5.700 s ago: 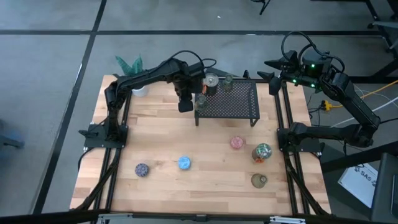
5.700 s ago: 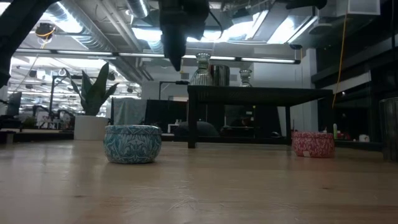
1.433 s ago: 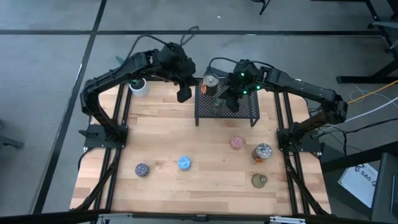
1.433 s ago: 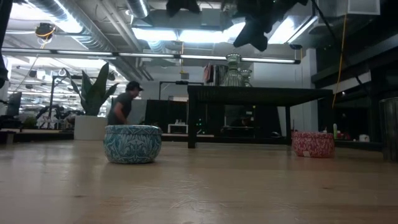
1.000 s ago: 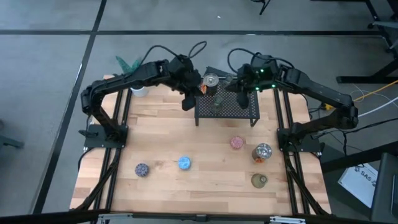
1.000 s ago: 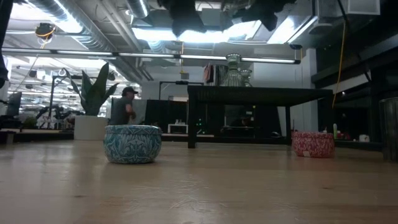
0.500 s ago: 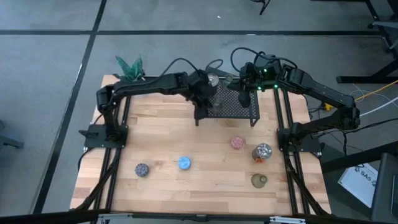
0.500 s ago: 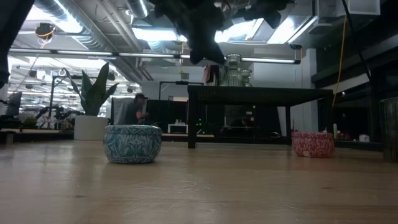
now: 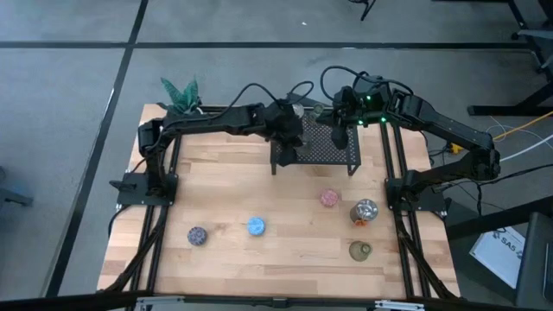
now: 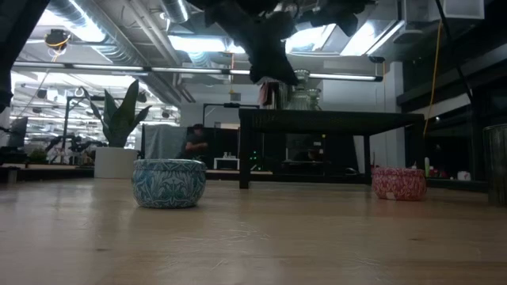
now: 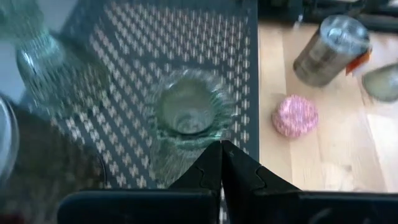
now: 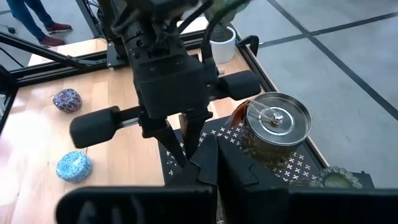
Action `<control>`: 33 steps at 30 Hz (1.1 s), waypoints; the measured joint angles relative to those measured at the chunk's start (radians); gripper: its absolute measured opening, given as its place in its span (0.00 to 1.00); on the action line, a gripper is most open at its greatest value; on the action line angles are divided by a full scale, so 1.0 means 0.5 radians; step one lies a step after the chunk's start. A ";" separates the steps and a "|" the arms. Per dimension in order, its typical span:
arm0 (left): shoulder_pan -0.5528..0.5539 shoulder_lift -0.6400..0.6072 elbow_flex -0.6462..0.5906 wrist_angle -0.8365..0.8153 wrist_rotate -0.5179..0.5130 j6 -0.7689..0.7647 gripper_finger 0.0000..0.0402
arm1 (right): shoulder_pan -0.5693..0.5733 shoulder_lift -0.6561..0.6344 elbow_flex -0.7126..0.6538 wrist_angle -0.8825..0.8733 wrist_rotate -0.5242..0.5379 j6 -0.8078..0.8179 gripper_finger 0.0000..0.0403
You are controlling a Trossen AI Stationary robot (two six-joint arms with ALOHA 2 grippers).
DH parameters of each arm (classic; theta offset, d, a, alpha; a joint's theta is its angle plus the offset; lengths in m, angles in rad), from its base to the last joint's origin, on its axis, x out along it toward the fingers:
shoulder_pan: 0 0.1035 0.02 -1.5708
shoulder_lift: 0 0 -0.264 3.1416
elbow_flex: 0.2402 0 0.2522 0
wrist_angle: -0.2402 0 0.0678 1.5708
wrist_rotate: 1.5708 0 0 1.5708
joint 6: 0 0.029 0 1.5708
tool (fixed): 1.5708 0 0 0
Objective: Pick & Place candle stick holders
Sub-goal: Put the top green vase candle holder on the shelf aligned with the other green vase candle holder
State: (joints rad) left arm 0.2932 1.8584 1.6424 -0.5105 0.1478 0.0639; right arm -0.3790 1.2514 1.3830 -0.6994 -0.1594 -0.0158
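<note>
Hanging over the black rack (image 9: pixel 315 140), both the left end effector (image 9: pixel 289 145) and right end effector (image 9: pixel 338 134) are kept pinched closed and empty, since a green glass holder (image 11: pixel 189 113) is already set there.

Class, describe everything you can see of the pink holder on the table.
The pink holder is small, round and low, with a speckled pink pattern. From the side it looks like a squat tin or bowl. It sits upright on the wooden table, in front of the black rack and next to a silvery holder, apart from it. Nothing touches it but the table.
</note>
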 joint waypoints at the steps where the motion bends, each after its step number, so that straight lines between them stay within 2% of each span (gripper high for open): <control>1: 0.000 0.000 0.000 0.037 -0.001 0.000 0.00 | 0.000 0.000 0.000 0.001 0.005 0.000 0.00; 18: 0.012 -0.018 0.000 0.306 -0.040 0.003 0.00 | 0.000 0.000 0.000 -0.002 0.004 0.000 0.00; 29: 0.061 -0.283 0.103 0.178 -0.030 -0.103 0.00 | 0.003 0.003 0.000 -0.195 -0.008 0.000 0.00; 33: 0.061 -0.402 0.106 0.176 -0.088 -0.102 0.00 | 0.027 0.034 0.000 -0.213 -0.044 -0.001 0.00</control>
State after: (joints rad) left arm 0.3239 1.6576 1.6955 -0.4223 0.1040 0.0128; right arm -0.3653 1.2683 1.3830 -0.8057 -0.1814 -0.0160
